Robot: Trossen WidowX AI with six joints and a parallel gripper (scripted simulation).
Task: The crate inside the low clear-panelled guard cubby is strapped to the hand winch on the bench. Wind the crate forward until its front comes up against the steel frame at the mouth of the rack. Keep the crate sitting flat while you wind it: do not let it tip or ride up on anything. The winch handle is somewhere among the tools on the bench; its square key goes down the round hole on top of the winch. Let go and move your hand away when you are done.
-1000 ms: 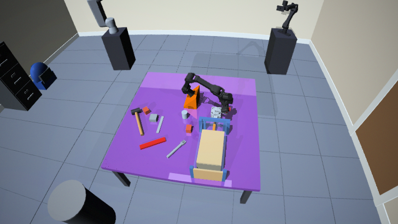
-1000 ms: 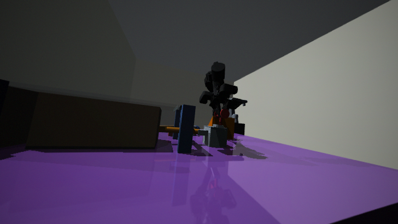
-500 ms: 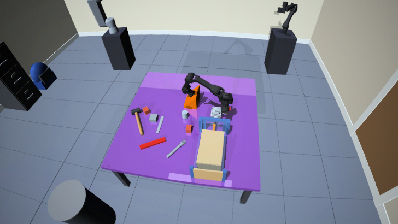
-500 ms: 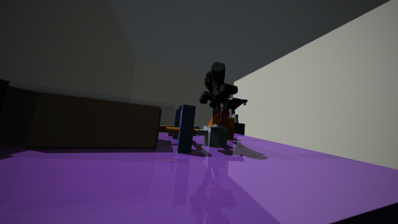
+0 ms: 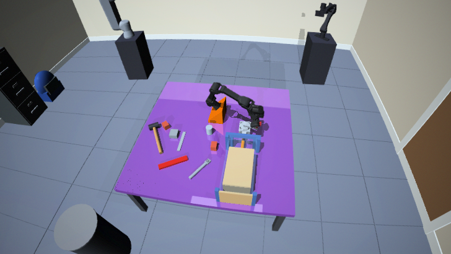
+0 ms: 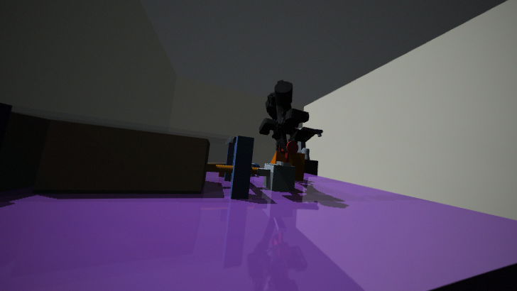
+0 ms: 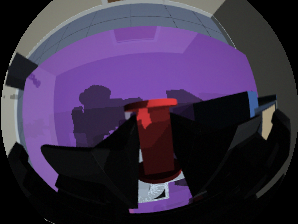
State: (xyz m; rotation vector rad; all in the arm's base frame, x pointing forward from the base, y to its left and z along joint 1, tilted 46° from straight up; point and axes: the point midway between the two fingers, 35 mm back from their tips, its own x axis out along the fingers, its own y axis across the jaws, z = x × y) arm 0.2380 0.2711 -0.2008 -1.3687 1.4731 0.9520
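Fingers (image 5: 256, 125) (image 6: 285, 147) clenched on the red winch handle (image 5: 260, 123) (image 6: 292, 147) (image 7: 157, 140), at the winch's (image 5: 245, 127) (image 6: 280, 177) (image 7: 154, 192) three o'clock from overhead. Tan crate (image 5: 238, 166) (image 6: 123, 157) (sitting flat) at six o'clock, short of the blue frame (image 5: 243, 134) (image 6: 244, 169).

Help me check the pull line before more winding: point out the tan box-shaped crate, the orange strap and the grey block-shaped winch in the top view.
Tan crate (image 5: 240, 165): top view, lid.
Orange strap (image 5: 242, 144): top view, exposed stretch.
Grey winch (image 5: 241, 129): top view, upper face.

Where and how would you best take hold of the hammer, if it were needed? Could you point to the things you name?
I'd grip the hammer (image 5: 157, 139) around mid-handle from above, fingers across its narrow width: it lies flat, its wooden shaft slim and straight, its dark head bulkier.
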